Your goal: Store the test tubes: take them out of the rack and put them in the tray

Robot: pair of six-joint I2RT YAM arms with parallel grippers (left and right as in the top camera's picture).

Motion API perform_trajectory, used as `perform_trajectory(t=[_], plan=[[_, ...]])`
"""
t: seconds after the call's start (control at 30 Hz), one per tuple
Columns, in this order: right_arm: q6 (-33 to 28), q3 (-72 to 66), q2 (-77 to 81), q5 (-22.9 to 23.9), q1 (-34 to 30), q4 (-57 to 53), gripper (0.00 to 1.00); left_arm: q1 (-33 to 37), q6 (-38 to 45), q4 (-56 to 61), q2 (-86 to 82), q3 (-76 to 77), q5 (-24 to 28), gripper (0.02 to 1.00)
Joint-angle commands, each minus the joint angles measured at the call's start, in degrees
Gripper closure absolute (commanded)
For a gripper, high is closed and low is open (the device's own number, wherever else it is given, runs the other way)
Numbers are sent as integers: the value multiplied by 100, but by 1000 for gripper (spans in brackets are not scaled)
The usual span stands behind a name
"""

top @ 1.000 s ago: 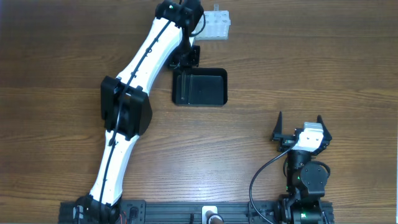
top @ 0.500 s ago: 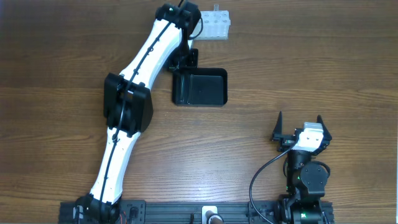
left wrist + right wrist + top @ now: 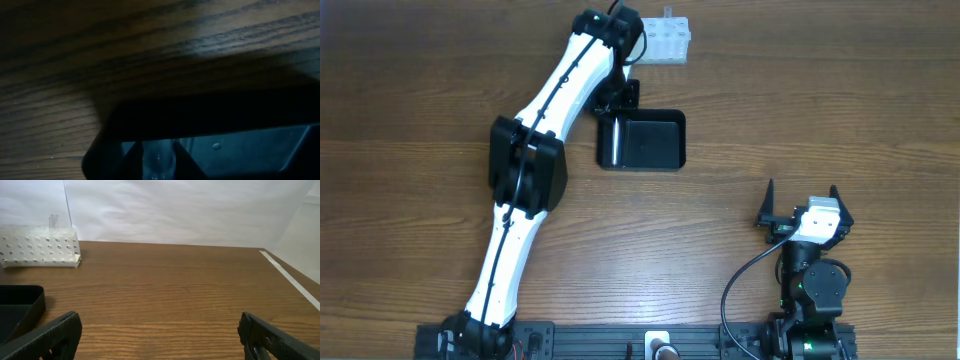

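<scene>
Where the left jaws are, top view: the left gripper (image 3: 619,108) hangs over the left end of the black tray (image 3: 681,140). A pale test tube (image 3: 616,142) lies below it, long axis along the tray's left wall, pointing away from the arm bases.
Rack, top view: the white rack (image 3: 663,42) sits on the table (image 3: 820,90) just beyond the tray, with one more tube (image 3: 669,12) upright at its far edge.
Right arm, top view: the right gripper (image 3: 801,200) is near its own base, well apart from tray and rack, so the left arm is far nearer.
Left wrist view: dim. The test tube shows between the jaws, above the tray floor, and they look narrow, seemingly clamped on it.
Right wrist view: jaws spread wide, holding nothing, with the rack and a tray corner far ahead.
</scene>
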Motion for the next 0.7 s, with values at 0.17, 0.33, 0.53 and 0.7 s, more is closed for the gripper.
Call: perform_trajectory(t=[0.17, 0.33, 0.53, 0.7], plan=[[-7, -31, -46, 17, -37, -24, 7, 76, -81, -7, 55, 66, 92, 792], [-7, -31, -46, 17, -37, -22, 7, 76, -81, -116, -378, 66, 120, 783], [-7, -31, -46, 17, -37, -22, 9, 101, -81, 46, -1574, 66, -74, 647], [-7, -31, -46, 17, -37, -22, 9, 302, -81, 72, -2382, 63, -485, 564]])
